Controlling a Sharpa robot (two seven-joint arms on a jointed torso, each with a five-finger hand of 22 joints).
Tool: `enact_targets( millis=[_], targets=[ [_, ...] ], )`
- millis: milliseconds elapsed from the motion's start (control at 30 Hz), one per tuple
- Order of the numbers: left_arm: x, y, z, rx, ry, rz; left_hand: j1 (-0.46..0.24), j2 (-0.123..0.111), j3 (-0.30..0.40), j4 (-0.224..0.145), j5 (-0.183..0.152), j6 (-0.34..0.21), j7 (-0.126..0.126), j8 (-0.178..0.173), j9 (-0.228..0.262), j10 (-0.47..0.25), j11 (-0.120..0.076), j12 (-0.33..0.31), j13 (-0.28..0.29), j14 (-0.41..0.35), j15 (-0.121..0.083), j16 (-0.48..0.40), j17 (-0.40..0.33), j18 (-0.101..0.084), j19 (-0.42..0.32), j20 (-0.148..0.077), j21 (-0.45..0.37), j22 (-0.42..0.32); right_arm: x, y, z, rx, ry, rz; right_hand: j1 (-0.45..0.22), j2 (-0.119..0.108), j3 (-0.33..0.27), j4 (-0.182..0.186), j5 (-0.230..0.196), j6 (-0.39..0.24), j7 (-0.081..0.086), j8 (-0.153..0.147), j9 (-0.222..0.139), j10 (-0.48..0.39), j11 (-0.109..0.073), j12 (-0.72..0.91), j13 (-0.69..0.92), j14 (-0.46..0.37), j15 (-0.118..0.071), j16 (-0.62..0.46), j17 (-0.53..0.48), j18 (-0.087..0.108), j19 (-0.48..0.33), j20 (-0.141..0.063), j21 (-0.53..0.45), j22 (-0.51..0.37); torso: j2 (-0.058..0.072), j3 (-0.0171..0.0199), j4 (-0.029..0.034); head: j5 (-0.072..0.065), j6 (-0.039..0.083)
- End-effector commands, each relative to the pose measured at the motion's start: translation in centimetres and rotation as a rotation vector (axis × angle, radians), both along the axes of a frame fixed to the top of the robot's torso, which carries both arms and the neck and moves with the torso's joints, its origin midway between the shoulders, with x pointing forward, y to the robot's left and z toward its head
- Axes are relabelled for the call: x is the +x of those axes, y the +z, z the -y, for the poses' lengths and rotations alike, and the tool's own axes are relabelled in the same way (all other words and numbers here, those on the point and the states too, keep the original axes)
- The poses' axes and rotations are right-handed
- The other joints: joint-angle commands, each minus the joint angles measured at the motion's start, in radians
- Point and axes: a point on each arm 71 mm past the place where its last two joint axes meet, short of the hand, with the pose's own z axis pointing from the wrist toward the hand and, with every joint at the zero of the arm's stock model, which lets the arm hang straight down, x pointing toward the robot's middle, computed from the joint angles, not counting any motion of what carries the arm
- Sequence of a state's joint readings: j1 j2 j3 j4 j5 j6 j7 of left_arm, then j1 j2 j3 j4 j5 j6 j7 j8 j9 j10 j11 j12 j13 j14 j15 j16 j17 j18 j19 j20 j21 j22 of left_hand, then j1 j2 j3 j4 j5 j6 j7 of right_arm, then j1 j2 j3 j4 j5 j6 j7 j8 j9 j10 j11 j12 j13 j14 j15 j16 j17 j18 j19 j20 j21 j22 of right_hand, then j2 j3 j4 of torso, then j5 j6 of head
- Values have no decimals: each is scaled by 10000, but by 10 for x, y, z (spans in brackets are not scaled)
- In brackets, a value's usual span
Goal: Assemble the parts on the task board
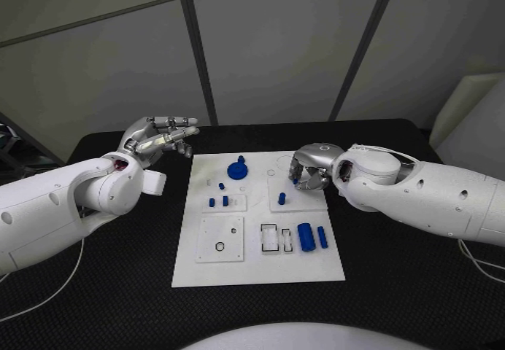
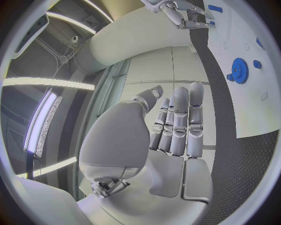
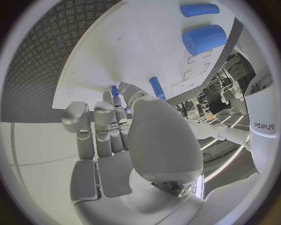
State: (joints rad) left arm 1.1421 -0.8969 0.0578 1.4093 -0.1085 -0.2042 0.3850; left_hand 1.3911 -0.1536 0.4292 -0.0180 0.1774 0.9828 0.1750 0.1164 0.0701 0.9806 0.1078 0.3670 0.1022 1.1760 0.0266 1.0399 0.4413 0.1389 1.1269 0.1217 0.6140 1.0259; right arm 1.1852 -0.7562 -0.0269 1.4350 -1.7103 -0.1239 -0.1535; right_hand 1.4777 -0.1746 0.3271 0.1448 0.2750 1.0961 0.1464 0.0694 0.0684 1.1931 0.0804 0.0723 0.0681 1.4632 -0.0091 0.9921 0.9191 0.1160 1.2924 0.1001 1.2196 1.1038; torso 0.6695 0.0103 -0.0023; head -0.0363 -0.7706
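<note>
At table centre in the head view lies the white task board [image 1: 257, 266], its long axis running from twelve to six o'clock. Near its twelve o'clock end sits a blue gear [image 1: 238, 170]. Toward four o'clock a thick blue cylinder [image 1: 306, 237] and a thinner blue pin [image 1: 322, 237] lie side by side, both pointing twelve to six. A small blue peg [image 1: 282, 198] sits at about one o'clock from the board's middle, just below the right hand [image 1: 309, 175], which hovers over the board's upper right part with fingers curled downward. The left hand [image 1: 160, 138] hangs off the board at about ten o'clock, above the black table [image 1: 116, 292], fingers loosely extended and holding nothing.

From the left wrist, the left hand [image 2: 170, 126] shows straight, slack fingers with nothing between them; the gear [image 2: 240, 70] lies on the board beyond.

From the right wrist, the right hand [image 3: 123, 122] pinches a small blue part [image 3: 115, 91] at its fingertips, close over the board; whether part and board touch cannot be told. The peg [image 3: 157, 88] lies just beside them, with the cylinder [image 3: 203, 39] and the pin [image 3: 199, 10] farther off.
</note>
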Motion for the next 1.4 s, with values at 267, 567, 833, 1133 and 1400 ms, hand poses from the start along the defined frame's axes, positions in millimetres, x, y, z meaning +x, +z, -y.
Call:
enact_targets(
  millis=[267, 567, 833, 1133, 1400],
  targets=[
    [0, 2, -4, -182, 42, 116, -10, 99, 36, -46, 60, 101, -22, 72, 16, 42, 16, 84, 11, -75, -11, -64, -32, 447, -85, 27, -54, -27, 0, -7, -3, -428, 15, -263, 117, 165, 590, -126, -428, 268, -25, 38, 28, 273, -33, 64, 8, 311, -7, 637, 472, -217, 219, -22, 488, 561, 1, 6, -13, 8, -22],
    [1, 2, -4, -178, 41, 106, -10, 99, 36, -46, 60, 101, -22, 72, 16, 42, 16, 84, 11, -75, -11, -64, -32, 447, -85, 27, -54, -27, 0, -10, -5, -427, -33, -280, 185, 443, 1077, -354, -945, 550, -92, 139, 73, 553, -129, 155, 60, 356, -59, 1183, 916, -317, 456, -59, 936, 1115, 0, -2, -5, 11, -50],
    [1, 2, -4, -176, 37, 94, -10, 99, 36, -46, 60, 101, -22, 72, 16, 42, 16, 84, 11, -75, -11, -64, -32, 447, -85, 27, -54, -27, -1, -6, -5, -239, -198, 298, 263, 622, 1413, -647, -1234, 744, -141, 210, 121, 763, -199, 221, 114, 353, -114, 1378, 990, -401, 671, -116, 1286, 1547, -4, 6, -13, 23, -65],
    [1, 2, -4, -169, 51, 89, -8, 107, 40, -51, 60, 113, -24, 85, 16, 28, 16, 95, 8, -84, -11, -67, -45, 446, -93, 25, -65, -34, -7, 2, -5, 287, -207, 963, 176, 518, 1476, -766, -1196, 783, -138, 210, 132, 798, -200, 216, 129, 349, -115, 1497, 1060, -437, 753, -122, 1426, 1724, -17, 2, -17, 18, -46],
    [2, 1, -4, -170, 56, 91, -8, 107, 40, -51, 60, 113, -24, 85, 16, 28, 16, 95, 8, -84, -11, -67, -45, 446, -93, 25, -65, -34, -14, 10, -5, 750, -146, 1415, 98, 459, 1509, -810, -1147, 782, -138, 195, 132, 799, -200, 202, 134, 347, -114, 1559, 1084, -451, 784, -121, 1490, 1802, -16, 3, -21, 6, -23]
  ],
)
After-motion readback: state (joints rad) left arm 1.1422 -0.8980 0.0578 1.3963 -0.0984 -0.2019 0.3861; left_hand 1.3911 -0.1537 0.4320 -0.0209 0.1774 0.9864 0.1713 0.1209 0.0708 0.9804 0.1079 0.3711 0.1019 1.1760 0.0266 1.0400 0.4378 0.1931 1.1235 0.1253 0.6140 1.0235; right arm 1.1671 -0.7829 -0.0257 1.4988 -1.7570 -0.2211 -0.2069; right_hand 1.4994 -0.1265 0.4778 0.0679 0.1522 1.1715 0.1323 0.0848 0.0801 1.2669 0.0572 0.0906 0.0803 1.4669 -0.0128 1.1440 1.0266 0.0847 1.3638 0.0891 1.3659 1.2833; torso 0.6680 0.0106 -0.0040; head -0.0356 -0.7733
